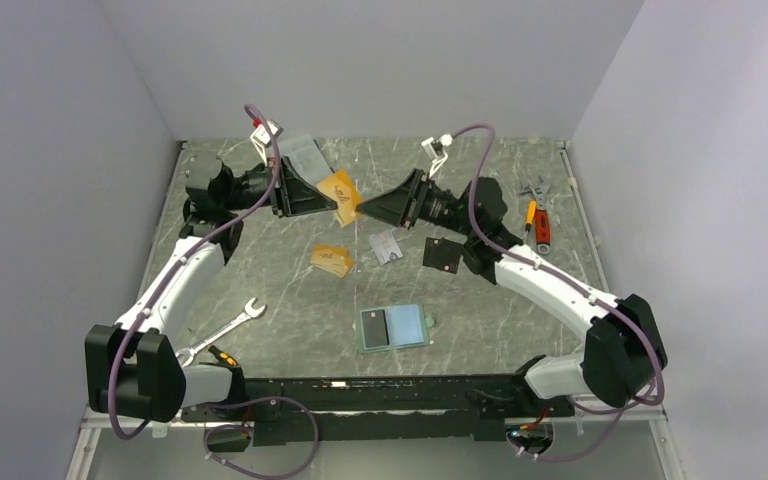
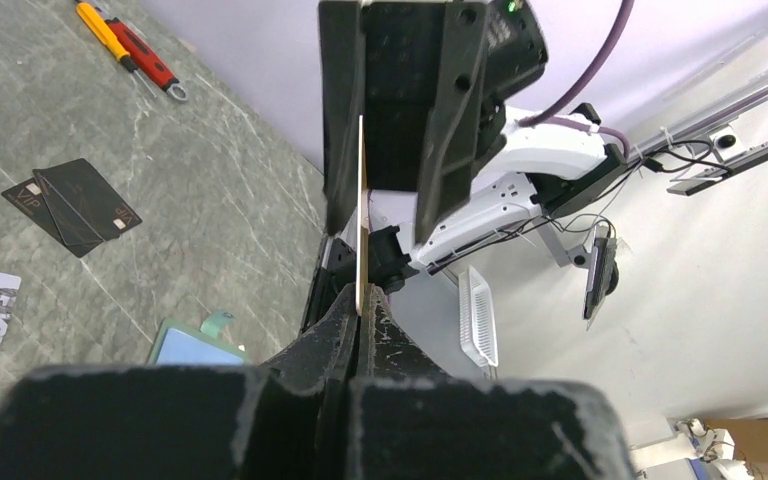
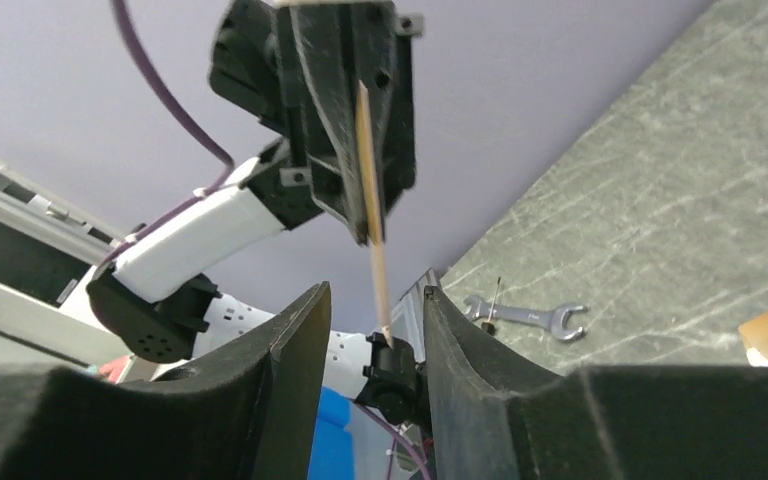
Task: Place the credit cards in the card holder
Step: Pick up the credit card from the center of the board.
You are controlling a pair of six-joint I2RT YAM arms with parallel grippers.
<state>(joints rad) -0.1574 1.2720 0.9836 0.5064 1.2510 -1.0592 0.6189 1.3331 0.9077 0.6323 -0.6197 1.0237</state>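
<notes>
A grey-green marbled table [image 1: 260, 290] fills the overhead view, boxed in by pale walls. Two white-and-black arms reach from the near edge and meet above the far middle of the table.

The left gripper [image 1: 328, 205] is clamped on an orange-gold credit card [image 1: 342, 187] and holds it in the air, edge-on to both wrist cameras. The right gripper [image 1: 362, 211] faces it from the other side. Its fingers stand apart with the card's free edge in the gap between them. In the right wrist view neither of its pads appears to press on the card.

The card holder [image 1: 393, 326] lies open and flat near the front middle of the table, between the arm bases. Its right half is light blue and its left half is dark.

Between the holder and the grippers, three groups of cards lie flat in a loose row:
- overlapping orange-gold cards [image 1: 332, 260] on the left
- a silvery-white credit card [image 1: 386, 247] in the middle
- two overlapping black cards [image 1: 442, 255] on the right

A silver open-end wrench [image 1: 222, 335] lies beside the left arm. An adjustable wrench [image 1: 533, 190], an orange-yellow handled tool [image 1: 538, 225] and a red one lie by the right wall.
</notes>
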